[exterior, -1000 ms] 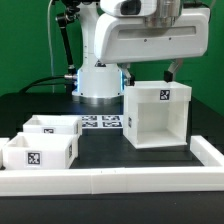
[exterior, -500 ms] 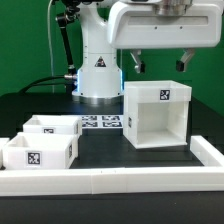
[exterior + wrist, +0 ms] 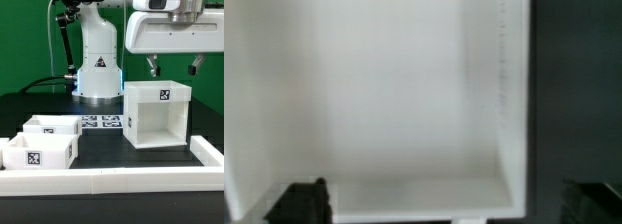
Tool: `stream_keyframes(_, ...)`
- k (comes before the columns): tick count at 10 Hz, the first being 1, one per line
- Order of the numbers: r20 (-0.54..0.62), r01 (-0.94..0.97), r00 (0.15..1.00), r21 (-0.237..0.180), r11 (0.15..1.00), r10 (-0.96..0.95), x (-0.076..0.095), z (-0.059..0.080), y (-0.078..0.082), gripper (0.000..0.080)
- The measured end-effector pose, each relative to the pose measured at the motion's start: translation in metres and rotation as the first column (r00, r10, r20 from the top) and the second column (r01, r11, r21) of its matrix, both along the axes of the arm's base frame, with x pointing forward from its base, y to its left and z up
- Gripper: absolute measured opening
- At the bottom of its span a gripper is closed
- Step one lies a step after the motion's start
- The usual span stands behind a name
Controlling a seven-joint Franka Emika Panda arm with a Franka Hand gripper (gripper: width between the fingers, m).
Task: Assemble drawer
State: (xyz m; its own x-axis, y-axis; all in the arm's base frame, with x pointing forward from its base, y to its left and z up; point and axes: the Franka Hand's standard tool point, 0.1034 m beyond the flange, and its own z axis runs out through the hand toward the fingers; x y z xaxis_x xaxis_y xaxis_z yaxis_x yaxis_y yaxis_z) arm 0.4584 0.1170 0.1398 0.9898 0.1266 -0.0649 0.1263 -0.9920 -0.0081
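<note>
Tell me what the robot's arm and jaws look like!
The arm is white, smooth and rounded, with a small dark triangle mark on its base and a bluish glow low down. Black cables run beside it. At its end a white boxy block carries two short dark jaws.

A white rail (image 3: 110,181) edges the black table (image 3: 100,150), marker board (image 3: 100,122) behind.

In the wrist view the white box below the jaws is a soft blur running off the edges, only the fingertips (image 3: 304,200) showing, while outside the arm (image 3: 165,30) above the gripper (image 3: 173,68) is cropped and the box hides part of the marker board (image 3: 100,122).
</note>
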Motion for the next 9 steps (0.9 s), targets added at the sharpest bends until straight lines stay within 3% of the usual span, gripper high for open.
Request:
stream_keyframes(2, 0.007, 0.022, 1.0, 0.016, 1.0, -0.022, -0.003, -0.006, 0.003, 0.065)
stream_keyframes(4, 0.027, 0.018, 0.999, 0.023, 1.0, -0.019, -0.02, -0.02, 0.018, 0.065)
stream_keyframes(7, 0.042, -0.011, 0.999, 0.032, 0.999, 0.01, -0.032, -0.035, 0.028, 0.065)
stream_keyframes(9, 0.047, -0.008, 0.999, 0.034, 0.999, 0.007, -0.029, -0.034, 0.028, 0.065)
